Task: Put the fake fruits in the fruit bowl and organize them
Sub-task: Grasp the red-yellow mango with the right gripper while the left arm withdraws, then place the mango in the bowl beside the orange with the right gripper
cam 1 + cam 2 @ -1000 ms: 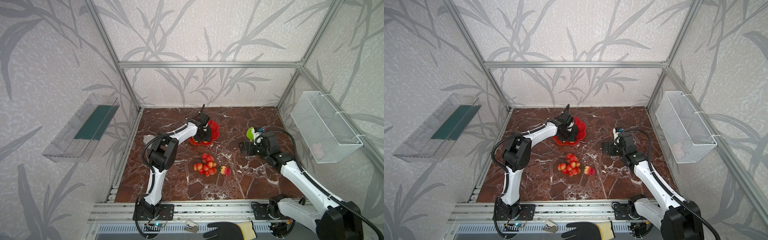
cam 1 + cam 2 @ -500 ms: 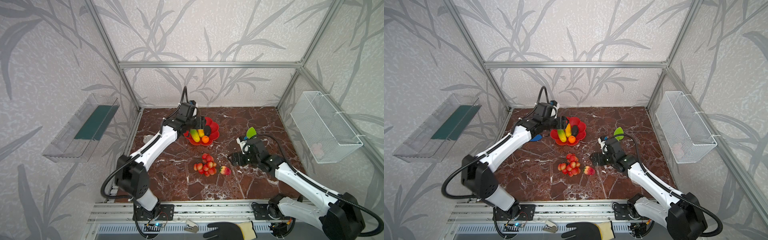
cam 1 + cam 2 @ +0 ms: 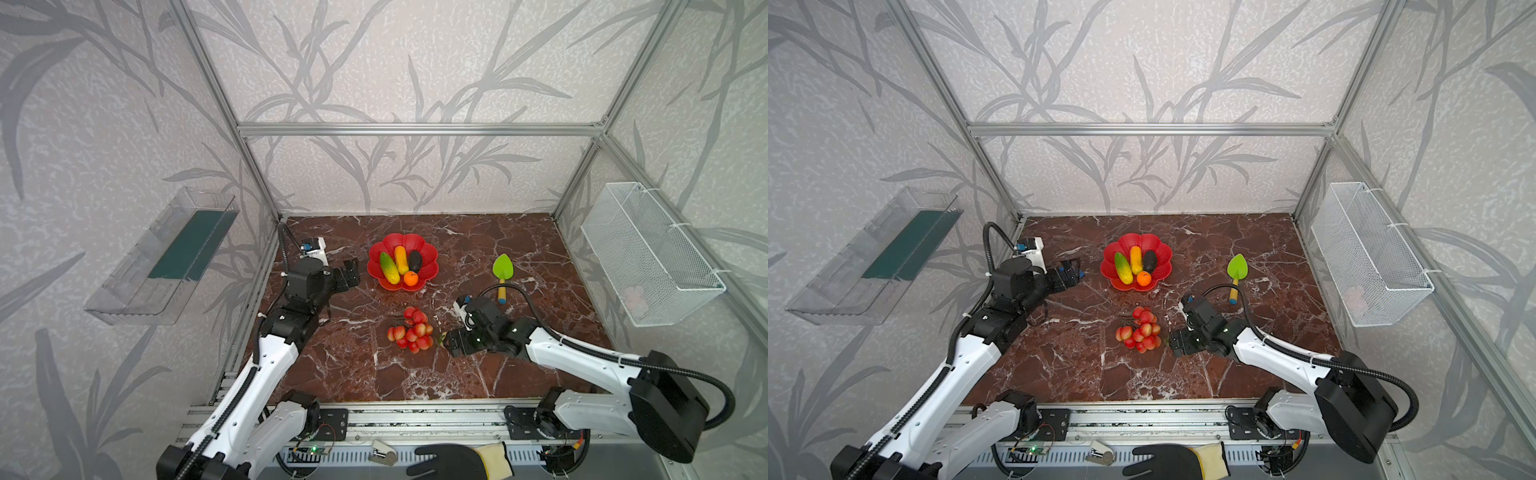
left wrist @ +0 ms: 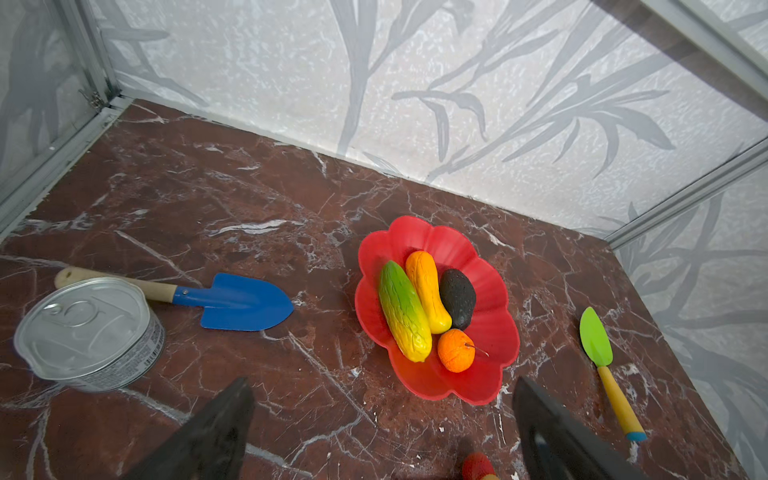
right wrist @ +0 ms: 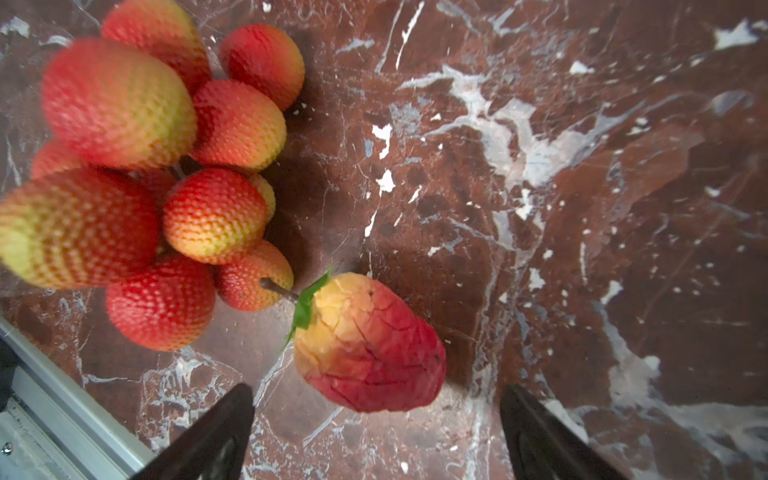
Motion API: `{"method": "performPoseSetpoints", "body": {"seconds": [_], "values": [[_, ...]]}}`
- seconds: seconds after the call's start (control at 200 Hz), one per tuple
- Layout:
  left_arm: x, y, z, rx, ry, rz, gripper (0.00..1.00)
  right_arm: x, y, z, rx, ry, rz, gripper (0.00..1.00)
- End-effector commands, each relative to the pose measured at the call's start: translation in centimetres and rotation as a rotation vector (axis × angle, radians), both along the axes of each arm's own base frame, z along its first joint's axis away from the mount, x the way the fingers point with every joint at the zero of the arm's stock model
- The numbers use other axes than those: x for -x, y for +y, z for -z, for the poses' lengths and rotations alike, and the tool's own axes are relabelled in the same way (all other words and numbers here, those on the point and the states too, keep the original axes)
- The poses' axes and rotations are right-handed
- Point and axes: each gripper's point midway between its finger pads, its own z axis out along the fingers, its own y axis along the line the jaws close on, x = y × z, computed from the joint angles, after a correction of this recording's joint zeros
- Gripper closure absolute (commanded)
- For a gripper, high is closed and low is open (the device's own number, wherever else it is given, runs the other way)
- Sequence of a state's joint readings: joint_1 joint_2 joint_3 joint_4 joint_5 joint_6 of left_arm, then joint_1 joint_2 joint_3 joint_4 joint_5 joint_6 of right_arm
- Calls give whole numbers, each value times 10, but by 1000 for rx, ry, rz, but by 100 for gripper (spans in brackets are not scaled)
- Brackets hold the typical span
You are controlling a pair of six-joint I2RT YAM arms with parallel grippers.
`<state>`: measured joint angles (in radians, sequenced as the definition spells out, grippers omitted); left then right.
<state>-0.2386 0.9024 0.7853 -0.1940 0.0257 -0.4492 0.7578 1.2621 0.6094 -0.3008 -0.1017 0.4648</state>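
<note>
The red scalloped fruit bowl [image 3: 430,254] [image 3: 1165,254] [image 4: 494,332] holds a green-yellow oblong fruit [image 3: 389,268] [image 4: 405,316], a yellow-orange one [image 3: 401,259] [image 4: 428,291], a dark oval [image 3: 414,261] [image 4: 457,297] and an orange ball [image 3: 411,279] [image 4: 456,350]. On the marble nearer the front lie the red berry cluster [image 3: 411,332] [image 3: 1140,330] [image 5: 166,166] and the strawberry [image 5: 370,345]. My right gripper [image 3: 451,345] [image 3: 1177,343] [image 5: 376,388] is open, fingers either side of the strawberry and apart from it. My left gripper [image 3: 351,271] [image 3: 1073,270] [image 4: 382,382] hangs open and empty, left of the bowl.
A green trowel [image 3: 503,269] [image 4: 596,340] lies right of the bowl. A blue trowel [image 4: 245,303] and a silver can [image 4: 87,332] sit at the far left. A wire basket [image 3: 648,257] hangs on the right wall, a clear tray [image 3: 166,257] on the left. An empty glove [image 3: 457,459] rests at the front rail.
My left gripper drew back leftward from over the bowl and opened, uncovering the fruits inside. My right gripper travelled from beside the green trowel down to the strawberry.
</note>
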Motion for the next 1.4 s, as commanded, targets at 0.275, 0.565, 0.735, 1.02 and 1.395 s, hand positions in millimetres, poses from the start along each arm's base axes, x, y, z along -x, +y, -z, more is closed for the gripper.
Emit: {"method": "performPoseSetpoints", "body": {"seconds": [0.275,0.565,0.735,1.02,1.395], "values": [[41,22,-14,4,-62,-49,3,-17,24,13,69,7,5,23],[48,24,-6,-39,-57,-38,3,-32,29,14,129,-14,-12,60],[51,26,3,-36,-33,-45,3,-46,24,-15,175,-96,-12,71],[52,25,14,-21,8,-46,4,-93,37,-102,131,-347,-29,71],[60,23,41,28,96,-54,4,-169,118,-106,134,-378,-182,71]]}}
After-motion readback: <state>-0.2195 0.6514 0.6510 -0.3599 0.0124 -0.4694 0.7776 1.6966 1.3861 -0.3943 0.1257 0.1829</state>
